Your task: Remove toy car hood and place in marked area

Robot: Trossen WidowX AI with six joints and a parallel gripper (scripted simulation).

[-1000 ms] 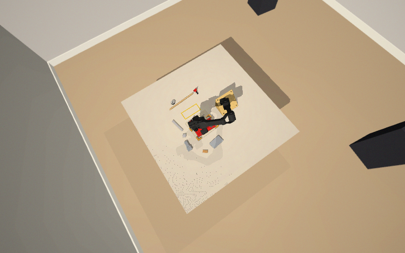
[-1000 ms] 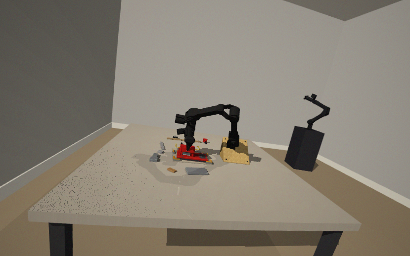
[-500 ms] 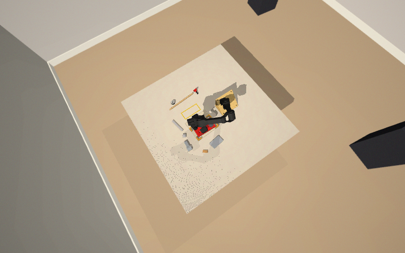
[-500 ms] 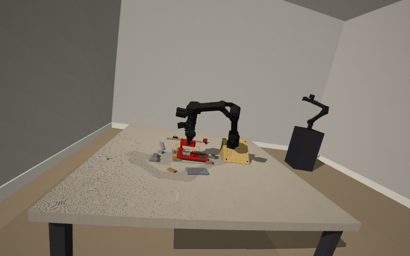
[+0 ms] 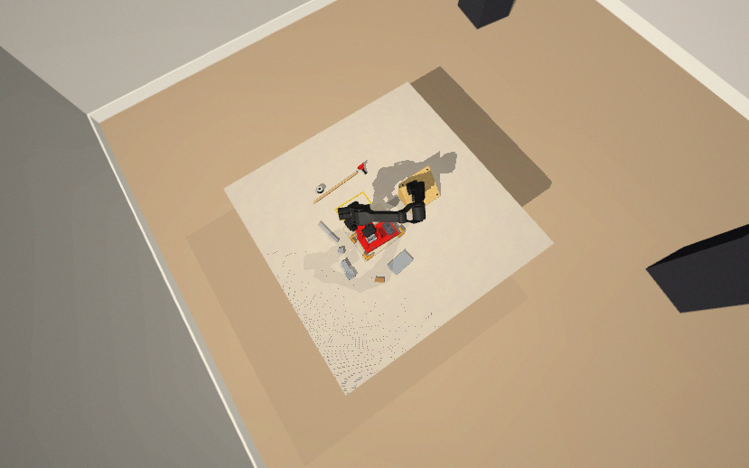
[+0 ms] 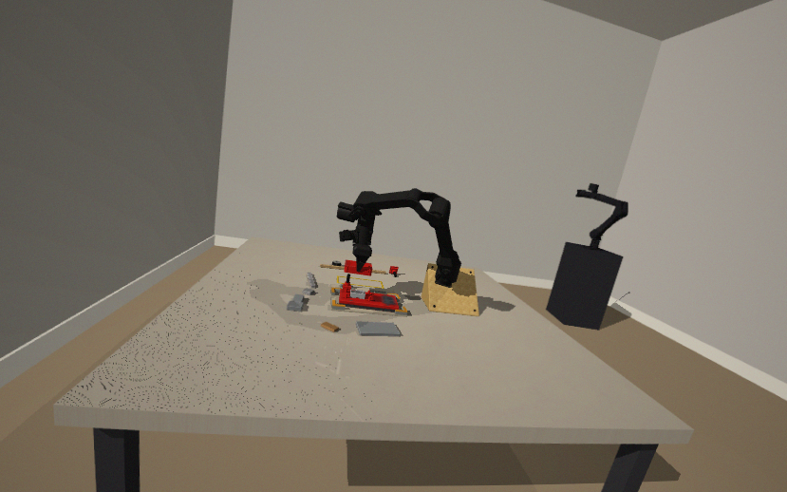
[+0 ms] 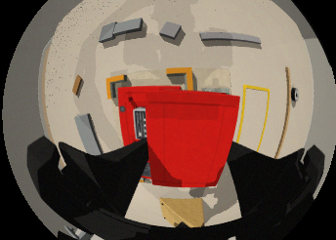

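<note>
Black parallel-jaw gripper [image 6: 360, 263] clamps the flat, glossy red plastic hood [image 7: 189, 136] above the red toy car [image 6: 369, 298]

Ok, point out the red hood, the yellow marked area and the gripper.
red hood [image 7: 189, 136], wrist view, middle of its top face
yellow marked area [image 7: 256, 114], wrist view, inside its outline
gripper [image 6: 360, 263], exterior view, between the fingertips

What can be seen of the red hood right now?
The hood is a flat, plain red panel, plastic-looking, wider at one end than the other. The gripper is shut on it, black fingers pressing both sides. In the exterior view it hangs roughly level in the air, lifted off the toy car and touching nothing else. The yellow-outlined marked area lies off to its side, below.
</note>
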